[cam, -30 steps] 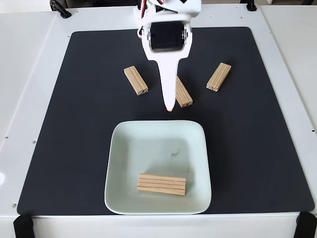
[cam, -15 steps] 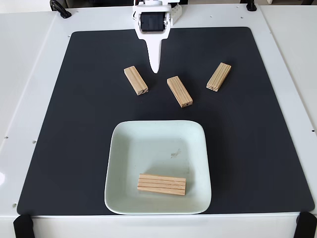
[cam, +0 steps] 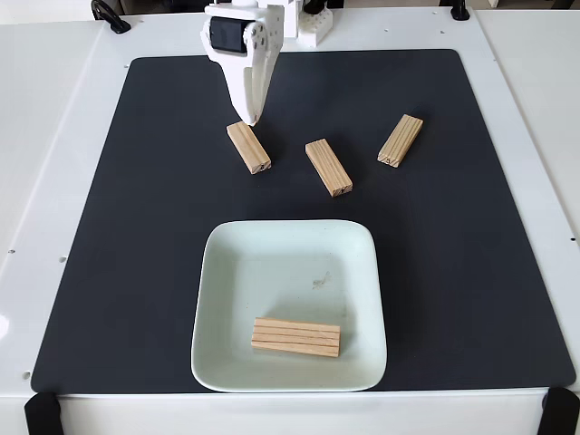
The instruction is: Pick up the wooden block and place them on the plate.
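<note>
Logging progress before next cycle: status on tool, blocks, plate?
Tool at far end of left block, jaws shut. One block on plate; middle block and right block on mat. Nothing obstructing.

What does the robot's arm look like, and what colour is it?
The arm is made of white plastic. Its gripper ends in a long, smooth white finger that narrows to a rounded tip. Near the top sits a black boxy motor set in a white frame dotted with small screw holes. No cables or markings are clear on it in the fixed view.
</note>
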`<state>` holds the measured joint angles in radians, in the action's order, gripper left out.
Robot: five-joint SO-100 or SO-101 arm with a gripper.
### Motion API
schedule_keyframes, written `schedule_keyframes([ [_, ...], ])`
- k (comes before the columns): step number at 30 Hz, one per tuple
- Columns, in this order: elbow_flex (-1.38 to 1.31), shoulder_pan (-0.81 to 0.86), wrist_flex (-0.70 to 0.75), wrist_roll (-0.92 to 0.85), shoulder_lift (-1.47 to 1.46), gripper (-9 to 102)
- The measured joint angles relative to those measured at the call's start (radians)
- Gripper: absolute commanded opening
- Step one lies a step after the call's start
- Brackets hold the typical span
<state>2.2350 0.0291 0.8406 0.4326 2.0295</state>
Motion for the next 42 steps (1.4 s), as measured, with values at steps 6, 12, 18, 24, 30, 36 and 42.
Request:
schedule_keyframes([
  [6,-0.031,0.11,0.0,0.133,-0.025,0],
  [12,-0.031,0.175,0.0,0.235,-0.091,0],
  [18,-0.031,0.175,0.032,0.333,-0.11,0],
  [24,-0.031,0.143,0.091,0.4,-0.114,0],
  [30,-0.031,0.083,0.1,0.489,-0.115,0],
  [36,-0.031,0.035,0.1,0.509,-0.117,0],
  [42,-0.031,0.017,0.1,0.509,-0.117,9],
])
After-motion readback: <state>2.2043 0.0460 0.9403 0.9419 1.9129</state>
